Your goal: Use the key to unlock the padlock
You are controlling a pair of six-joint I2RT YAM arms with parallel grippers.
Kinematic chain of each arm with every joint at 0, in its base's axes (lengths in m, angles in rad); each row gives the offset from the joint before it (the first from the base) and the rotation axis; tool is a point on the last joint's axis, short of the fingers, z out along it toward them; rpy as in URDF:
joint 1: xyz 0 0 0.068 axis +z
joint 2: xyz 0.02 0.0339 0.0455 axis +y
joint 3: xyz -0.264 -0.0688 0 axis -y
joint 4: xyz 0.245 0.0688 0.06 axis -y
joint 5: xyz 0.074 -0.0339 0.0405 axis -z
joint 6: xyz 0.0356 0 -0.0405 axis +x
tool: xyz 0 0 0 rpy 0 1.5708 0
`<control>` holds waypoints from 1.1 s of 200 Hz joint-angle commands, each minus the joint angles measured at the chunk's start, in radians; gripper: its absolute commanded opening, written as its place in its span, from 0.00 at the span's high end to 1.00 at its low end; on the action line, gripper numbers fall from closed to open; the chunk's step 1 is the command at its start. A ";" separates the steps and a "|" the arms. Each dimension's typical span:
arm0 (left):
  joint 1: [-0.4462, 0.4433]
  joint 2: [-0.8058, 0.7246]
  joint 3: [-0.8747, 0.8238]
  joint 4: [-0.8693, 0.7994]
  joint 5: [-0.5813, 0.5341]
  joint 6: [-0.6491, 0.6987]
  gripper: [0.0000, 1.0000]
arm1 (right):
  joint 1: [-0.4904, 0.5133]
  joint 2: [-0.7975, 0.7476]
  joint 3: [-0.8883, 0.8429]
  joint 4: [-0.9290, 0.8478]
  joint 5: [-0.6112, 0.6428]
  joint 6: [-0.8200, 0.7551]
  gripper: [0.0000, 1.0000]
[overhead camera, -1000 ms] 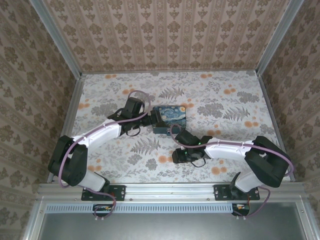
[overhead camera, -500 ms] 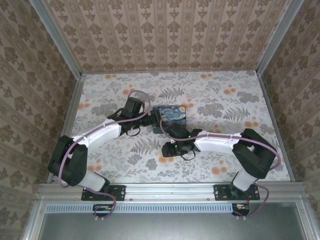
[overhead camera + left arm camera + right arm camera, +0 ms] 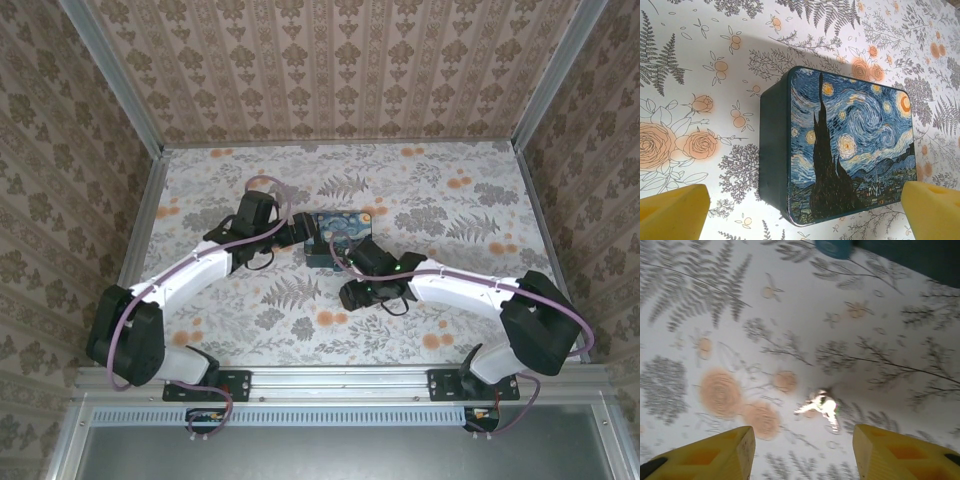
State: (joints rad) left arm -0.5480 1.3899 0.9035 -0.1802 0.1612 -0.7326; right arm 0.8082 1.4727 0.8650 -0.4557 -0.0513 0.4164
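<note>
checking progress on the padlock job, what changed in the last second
The right gripper swung left, then back slightly right; it hovers open over the small shiny metal key. The left arm's elbow shifted left, left gripper open facing the swirly blue-and-yellow painted box. Box unmoved; nothing gripped.

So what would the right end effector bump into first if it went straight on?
Probably the small shiny key on the table, lying ahead between its open fingers; blur leaves depth unclear.
</note>
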 commanded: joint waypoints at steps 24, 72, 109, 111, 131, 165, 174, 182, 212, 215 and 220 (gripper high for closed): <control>0.008 -0.025 -0.018 -0.027 0.002 0.023 0.00 | -0.006 0.053 0.024 -0.056 0.036 -0.207 0.43; 0.008 -0.023 -0.013 -0.030 -0.002 0.021 0.00 | -0.006 0.150 0.067 -0.004 -0.044 -0.225 0.44; 0.008 -0.020 -0.014 -0.031 -0.003 0.018 0.00 | -0.006 0.200 0.103 0.029 -0.067 -0.217 0.44; 0.008 -0.020 -0.014 -0.031 -0.003 0.019 0.00 | -0.006 0.202 0.104 0.030 -0.067 -0.218 0.44; 0.008 -0.019 -0.015 -0.029 -0.003 0.016 0.00 | -0.007 0.223 0.115 0.036 -0.073 -0.219 0.44; 0.008 -0.017 -0.013 -0.026 -0.003 0.015 0.00 | -0.004 0.244 0.100 0.043 -0.116 -0.210 0.46; 0.008 -0.017 -0.012 -0.026 -0.002 0.014 0.00 | -0.005 0.239 0.086 0.049 -0.131 -0.201 0.47; 0.008 -0.017 -0.014 -0.025 -0.002 0.014 0.00 | -0.004 0.231 0.073 0.053 -0.143 -0.194 0.48; 0.008 -0.017 -0.015 -0.023 0.000 0.015 0.00 | -0.003 0.183 0.004 0.065 -0.188 -0.161 0.50; 0.008 -0.016 -0.014 -0.024 0.000 0.015 0.00 | -0.003 0.177 -0.001 0.065 -0.193 -0.157 0.50; 0.008 -0.016 -0.014 -0.022 0.001 0.015 0.00 | -0.003 0.168 -0.011 0.066 -0.201 -0.152 0.51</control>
State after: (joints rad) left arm -0.5480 1.3899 0.8978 -0.1947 0.1612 -0.7326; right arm 0.7990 1.6825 0.9157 -0.3748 -0.1696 0.2234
